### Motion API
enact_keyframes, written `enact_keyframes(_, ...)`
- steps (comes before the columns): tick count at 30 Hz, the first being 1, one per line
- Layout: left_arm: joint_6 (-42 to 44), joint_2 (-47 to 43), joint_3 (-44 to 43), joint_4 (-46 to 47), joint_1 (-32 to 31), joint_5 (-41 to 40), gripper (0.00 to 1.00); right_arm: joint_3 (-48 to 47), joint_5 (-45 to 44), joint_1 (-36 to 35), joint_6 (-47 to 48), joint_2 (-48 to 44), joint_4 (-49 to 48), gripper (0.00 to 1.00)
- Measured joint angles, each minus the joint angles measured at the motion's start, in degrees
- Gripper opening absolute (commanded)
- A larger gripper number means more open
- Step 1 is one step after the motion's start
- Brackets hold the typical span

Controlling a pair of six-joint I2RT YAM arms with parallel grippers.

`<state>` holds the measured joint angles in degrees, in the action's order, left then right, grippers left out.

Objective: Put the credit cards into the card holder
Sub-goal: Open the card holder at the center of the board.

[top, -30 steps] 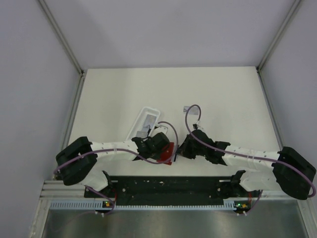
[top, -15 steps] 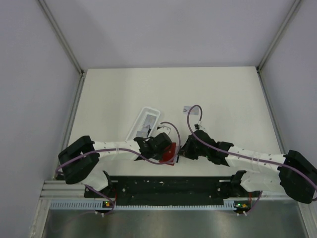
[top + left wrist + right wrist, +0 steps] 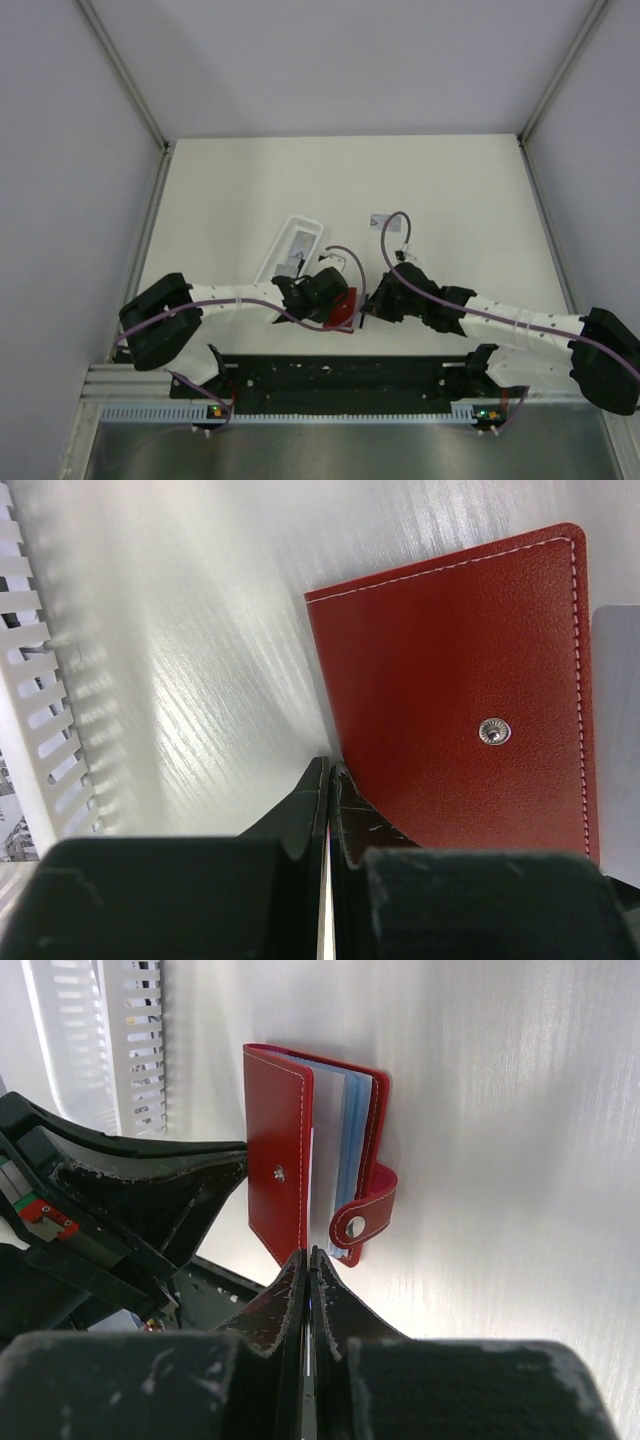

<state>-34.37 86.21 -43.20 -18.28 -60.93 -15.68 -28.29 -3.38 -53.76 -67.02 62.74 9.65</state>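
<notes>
The card holder (image 3: 345, 303) is a red wallet lying near the table's front edge, between the two grippers. It stands partly open in the right wrist view (image 3: 275, 1140), showing pale blue pockets and a clasp tab (image 3: 365, 1215). My left gripper (image 3: 328, 292) is shut, its tips (image 3: 329, 765) on the edge of the red cover (image 3: 450, 680). My right gripper (image 3: 370, 306) is shut (image 3: 310, 1252) on a thin grey credit card (image 3: 322, 1130). The card is seen edge-on and reaches in behind the cover. Another grey card (image 3: 381, 219) lies flat farther back.
A long white slotted tray (image 3: 297, 243) lies just behind the left gripper, and it also shows in the left wrist view (image 3: 30, 680) and the right wrist view (image 3: 140, 1030). The black base rail (image 3: 340, 375) runs along the near edge.
My right arm has moved slightly right, its gripper still beside the wallet. The wallet shows about the same under my left gripper as a second ago.
</notes>
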Motion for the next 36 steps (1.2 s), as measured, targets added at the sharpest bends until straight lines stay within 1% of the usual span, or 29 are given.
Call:
enact_keyframes(6,0.4,0.5,-0.4,0.3,-0.8,0.7,0.00,0.0,0.5,0.0,0.3,0.0,-1.6,0.00)
enact_keyframes(15,0.2,1.4,-0.6,3.9,-2.4,5.8,0.00,0.7,3.7,0.0,1.8,-0.1,-9.7,0.00)
enact_keyframes(21,-0.5,0.7,0.9,6.1,-2.4,6.5,0.00,2.1,5.0,0.0,2.7,0.3,-12.4,0.00)
enact_keyframes(30,-2.8,-3.4,6.7,11.4,-2.4,6.6,0.00,2.1,7.5,0.1,3.0,8.2,-18.1,0.00)
enact_keyframes(36,-4.2,-6.2,9.8,13.3,-2.4,6.7,0.00,2.1,8.0,0.1,3.0,12.7,-20.8,0.00)
